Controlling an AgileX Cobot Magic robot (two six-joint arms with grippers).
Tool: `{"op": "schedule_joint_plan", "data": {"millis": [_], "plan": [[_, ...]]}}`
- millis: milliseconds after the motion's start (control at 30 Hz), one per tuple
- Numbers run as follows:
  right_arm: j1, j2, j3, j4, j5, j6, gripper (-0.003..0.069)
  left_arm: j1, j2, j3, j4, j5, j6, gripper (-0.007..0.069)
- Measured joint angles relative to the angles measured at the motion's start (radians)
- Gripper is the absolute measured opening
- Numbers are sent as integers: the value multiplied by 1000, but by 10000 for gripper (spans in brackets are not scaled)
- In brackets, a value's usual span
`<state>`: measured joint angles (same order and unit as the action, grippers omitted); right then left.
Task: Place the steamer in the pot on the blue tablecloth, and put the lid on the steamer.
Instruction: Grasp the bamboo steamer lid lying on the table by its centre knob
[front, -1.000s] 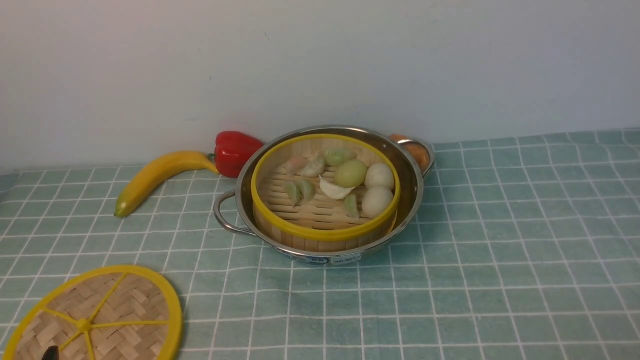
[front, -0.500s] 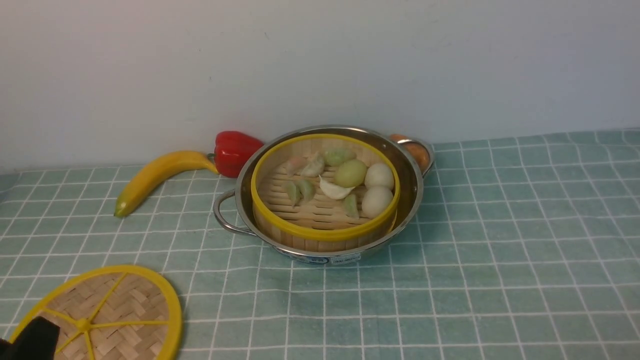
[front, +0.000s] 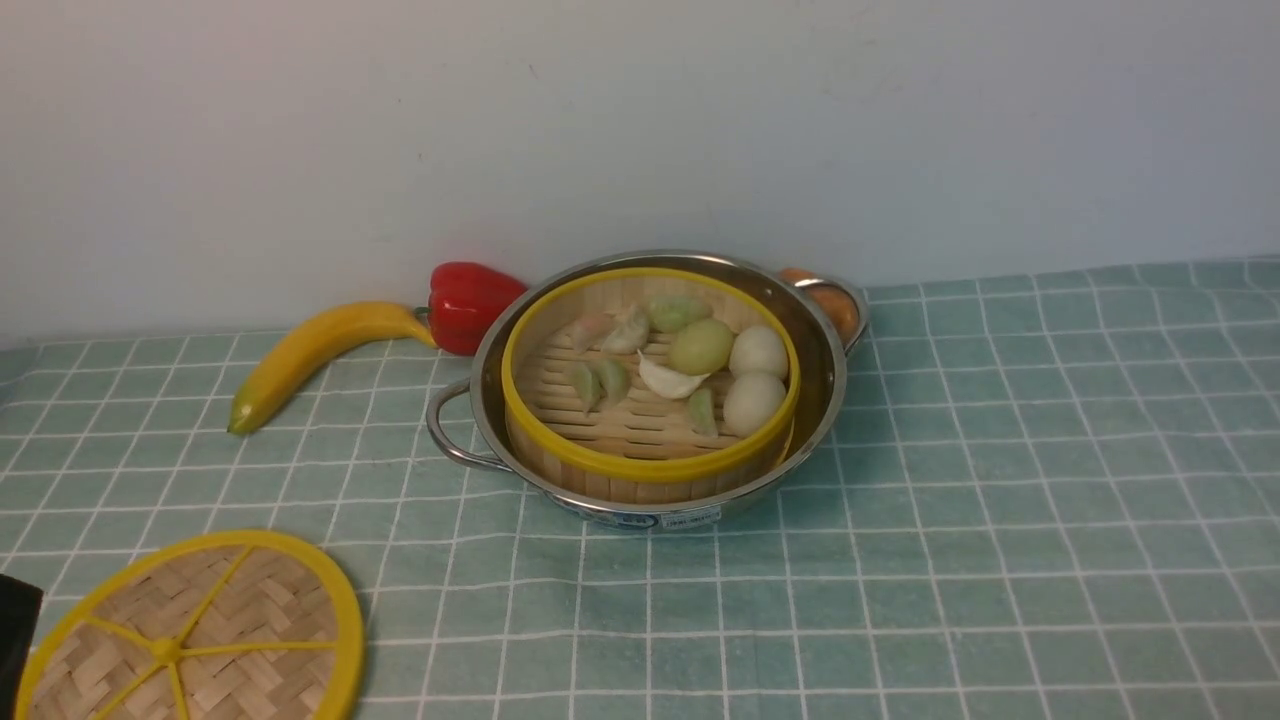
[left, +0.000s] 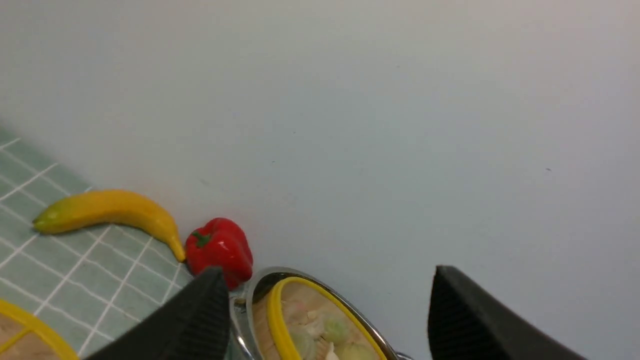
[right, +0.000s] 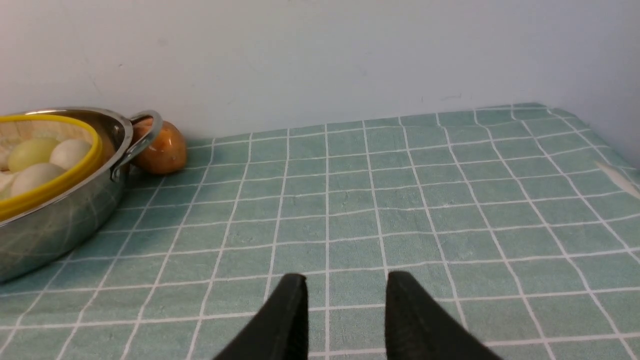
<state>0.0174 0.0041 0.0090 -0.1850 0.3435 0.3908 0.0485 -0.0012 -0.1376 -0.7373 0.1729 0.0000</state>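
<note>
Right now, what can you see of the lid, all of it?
The lid is a flat round disc of woven bamboo strips with a thick yellow rim and thin yellow spokes meeting at a central hub. It lies flat on the blue tablecloth, nearer and to the left of the pot, well apart from it. The front view's lower edge cuts off its near part. Nothing rests on it.

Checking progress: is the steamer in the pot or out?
In: the steamer sits inside the pot, whose steel rim rings its yellow rim.
</note>
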Motion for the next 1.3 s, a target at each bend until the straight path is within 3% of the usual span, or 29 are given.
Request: {"op": "schedule_joint_plan", "data": {"millis": [400,567,667,767,967,1167,1300], "plan": [[0,0,0,0,0,0,240,0,123,-225,33,231,135,495],[0,0,0,0,0,-1,240,0,379,-424,232,597,133,495],[0,0,0,0,0,-1,240,0,468,-485,330,726,116,495],[0,0,0,0,0,-1,240,0,648,-620,559,962,53,495],[0,0,0,0,0,-2,240,0,866,-717,813,1037,-88,487],[0,0,0,0,0,-2,240,0,1069,-741,898,1045,-217,426],[0,0,0,0,0,-2,240,0,1204,-744,906,1018,-230,405]]}}
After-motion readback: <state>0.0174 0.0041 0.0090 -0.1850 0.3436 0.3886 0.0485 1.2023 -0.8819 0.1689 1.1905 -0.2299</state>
